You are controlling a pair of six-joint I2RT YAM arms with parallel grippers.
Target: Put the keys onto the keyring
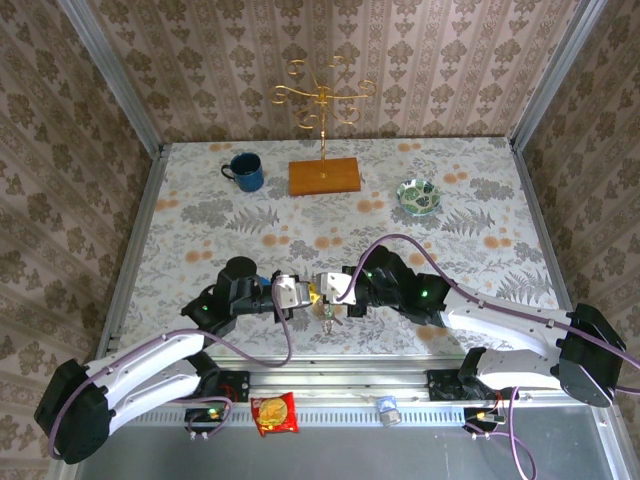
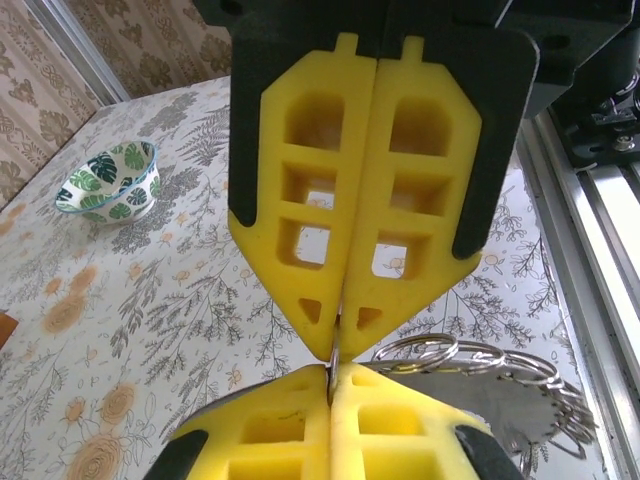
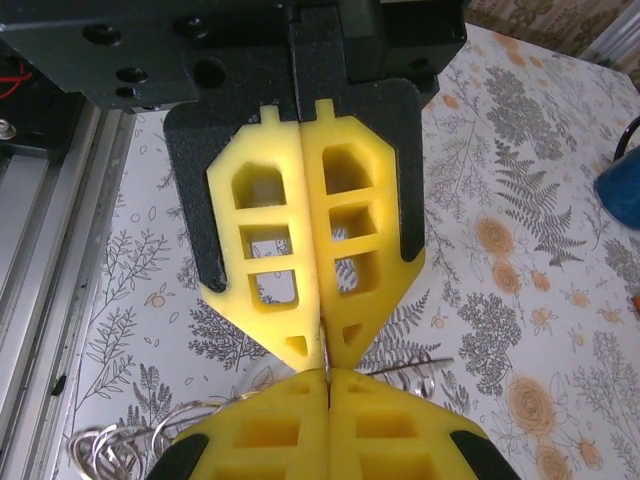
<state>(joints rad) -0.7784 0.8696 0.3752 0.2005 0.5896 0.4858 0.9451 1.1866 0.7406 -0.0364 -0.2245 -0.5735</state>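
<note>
Keyring [image 2: 470, 358] sits pretty much at the middle of the worktop's [image 1: 200, 240] near edge, right where the two arms meet nose to nose. It's a bunch of silver wire loops, and from the top view it dangles just under the spot where the tips come together.

Left gripper [image 2: 330, 388] has its yellow fingers pressed flat together, no gap at all. Right gripper [image 3: 327, 388] is the same, both pads squeezed tight. The two claws point straight at each other, tips nearly touching. A thin sliver of metal runs through the seam where they meet, so both look to be pinching the keyring bunch from opposite sides. Whether that sliver is ring wire or a key blade is too small to tell.

In the left wrist view the loops fan out to the right of the lower fingers, towards the aluminium rail. A flat grey piece [image 2: 500, 412] with a notched edge lies among them. In the right wrist view more loops poke out at the lower left, just beside the fingers.

Most of the rest is well apart, towards the far edge. A blue mug [image 1: 245, 172] sits towards the far left corner and a wooden base [image 1: 324, 177] with a gold stand [image 1: 322, 95] is in the middle. A green leaf-patterned bowl [image 1: 418, 195] is towards the far right corner. A red snack packet [image 1: 274, 413] lies on the rail in front of the near edge.
</note>
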